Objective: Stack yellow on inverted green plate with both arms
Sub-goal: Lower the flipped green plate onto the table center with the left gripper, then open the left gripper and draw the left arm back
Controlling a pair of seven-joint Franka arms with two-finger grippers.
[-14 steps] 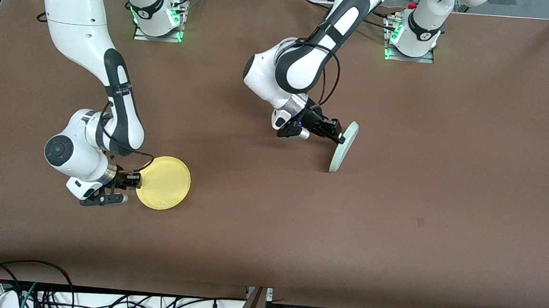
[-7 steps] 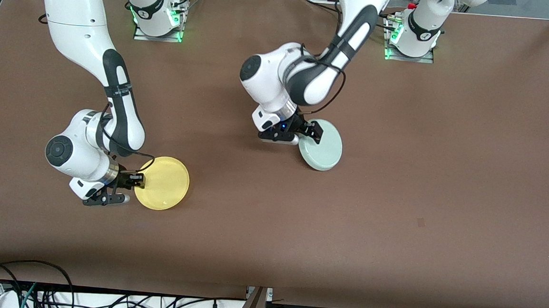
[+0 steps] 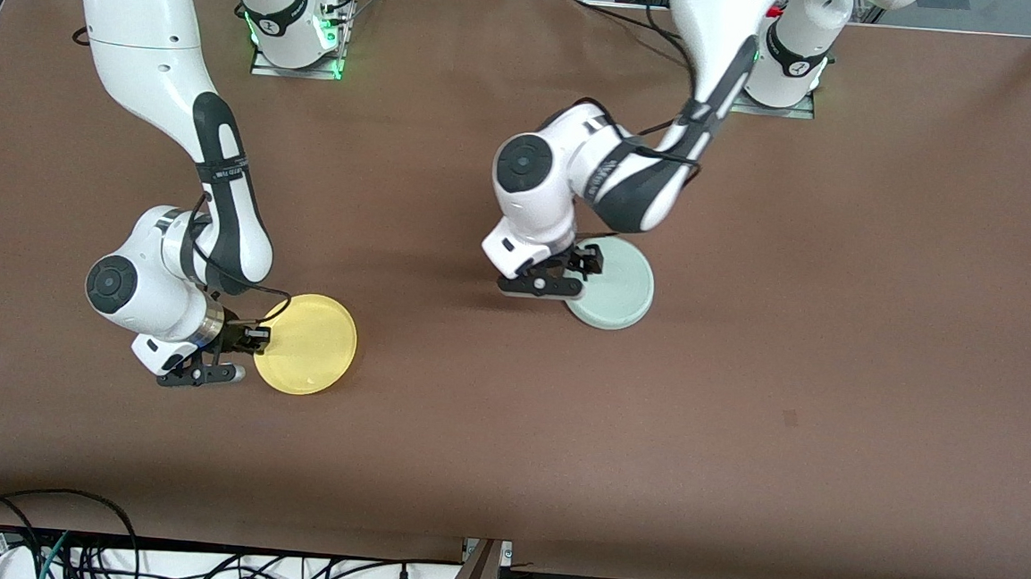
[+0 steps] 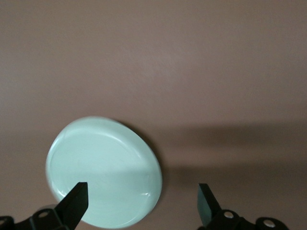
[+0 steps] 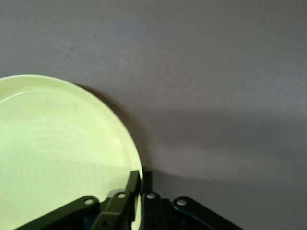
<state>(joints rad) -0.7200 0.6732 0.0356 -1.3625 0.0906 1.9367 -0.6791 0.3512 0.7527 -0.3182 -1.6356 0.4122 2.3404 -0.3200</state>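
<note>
Risk lay in my right gripper (image 3: 248,337) pinching yellow (image 3: 308,345) by its rim alone; it could slip; my left gripper (image 4: 141,203) hung parted over the green plate (image 3: 616,285).

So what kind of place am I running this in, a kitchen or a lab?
Most likely a robotics lab bench, not a kitchen. Two arms are bolted to a brown-covered table, loose cables run along its near edge, and the only wares are a green plate and a yellow plate.

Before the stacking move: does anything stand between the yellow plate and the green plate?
Nothing visible on the table between the yellow plate, held by the right claw, and the green plate. Only the open left claw hangs over the green plate's edge.
</note>
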